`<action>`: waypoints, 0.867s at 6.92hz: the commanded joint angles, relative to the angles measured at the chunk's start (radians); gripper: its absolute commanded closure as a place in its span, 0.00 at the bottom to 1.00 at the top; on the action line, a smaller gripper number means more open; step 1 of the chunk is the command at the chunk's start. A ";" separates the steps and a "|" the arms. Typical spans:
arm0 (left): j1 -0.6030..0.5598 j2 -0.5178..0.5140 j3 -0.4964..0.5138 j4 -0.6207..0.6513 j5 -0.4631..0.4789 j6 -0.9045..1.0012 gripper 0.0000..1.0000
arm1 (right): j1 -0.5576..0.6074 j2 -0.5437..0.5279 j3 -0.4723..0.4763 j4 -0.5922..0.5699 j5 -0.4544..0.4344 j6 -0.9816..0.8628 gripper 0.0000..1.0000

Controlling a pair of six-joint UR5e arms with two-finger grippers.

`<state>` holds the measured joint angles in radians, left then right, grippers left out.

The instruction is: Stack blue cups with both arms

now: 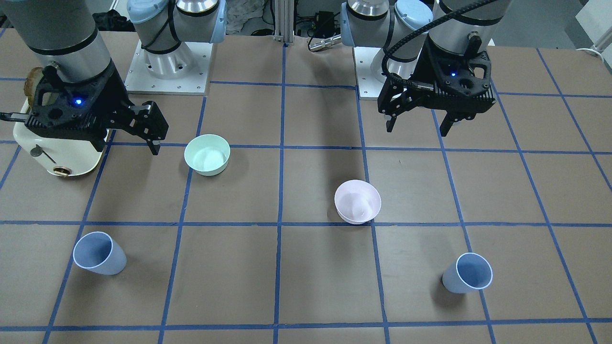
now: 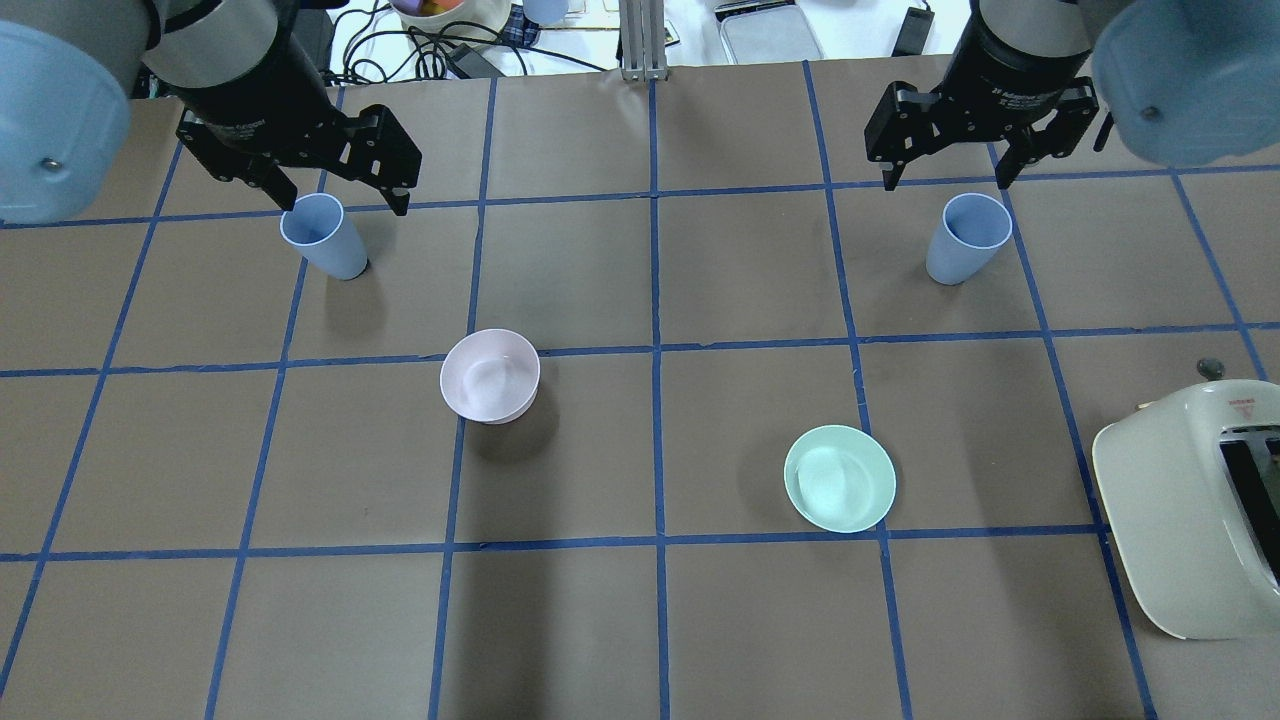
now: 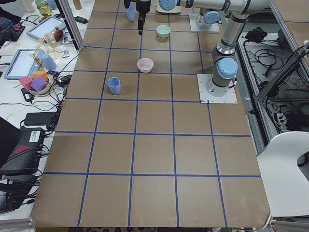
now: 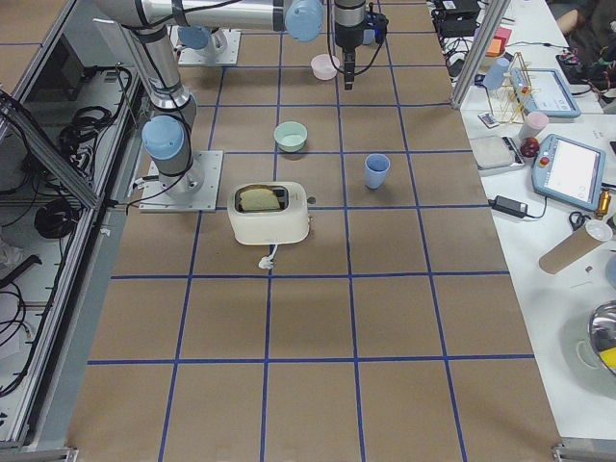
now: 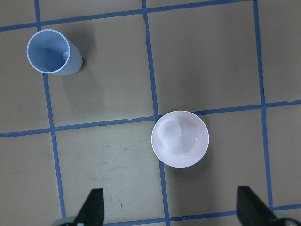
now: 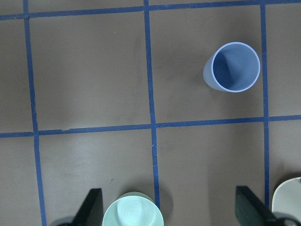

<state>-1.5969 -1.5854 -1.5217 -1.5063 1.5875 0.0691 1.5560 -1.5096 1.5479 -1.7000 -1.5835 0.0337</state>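
1. The fingers (image 5: 92,211) of the left gripper (image 2: 343,203) are standing wide apart and gripping nothing. The gripper is hanging above the table (image 2: 650,620) and pointing down.
2. The fingers (image 6: 90,209) of the right gripper (image 2: 946,183) are likewise standing spread with nothing between them. This gripper is also hovering clear of the table.
3. One blue cup (image 2: 322,235) is standing upright, mouth up, on the robot's left, on the side of the table away from the robot's base. In the left wrist view it is showing at the upper left, outside the span of the fingers and touching neither.
4. The other blue cup (image 2: 965,238) is standing upright on the robot's right, in the same far row and well apart from the first. In the right wrist view it is sitting ahead of the fingertips, not between them.
5. A pale pink bowl (image 2: 489,375) is resting mouth up, nearer the robot than the left-hand cup.
6. A mint-green bowl (image 2: 839,478) is resting nearer the robot again, in the right half.
7. A cream toaster (image 2: 1190,500) is sitting in the table's right half, holding a slice of bread (image 4: 255,198).
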 commanded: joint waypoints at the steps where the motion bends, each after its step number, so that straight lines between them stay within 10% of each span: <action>1: 0.000 -0.004 0.000 0.000 0.002 -0.002 0.00 | -0.001 0.000 0.000 0.000 -0.001 0.000 0.00; 6: 0.026 -0.072 0.037 0.012 0.002 0.004 0.00 | -0.001 0.000 0.006 -0.003 0.005 -0.003 0.00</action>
<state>-1.5789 -1.6181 -1.5010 -1.5035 1.5870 0.0697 1.5555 -1.5094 1.5527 -1.7004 -1.5800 0.0319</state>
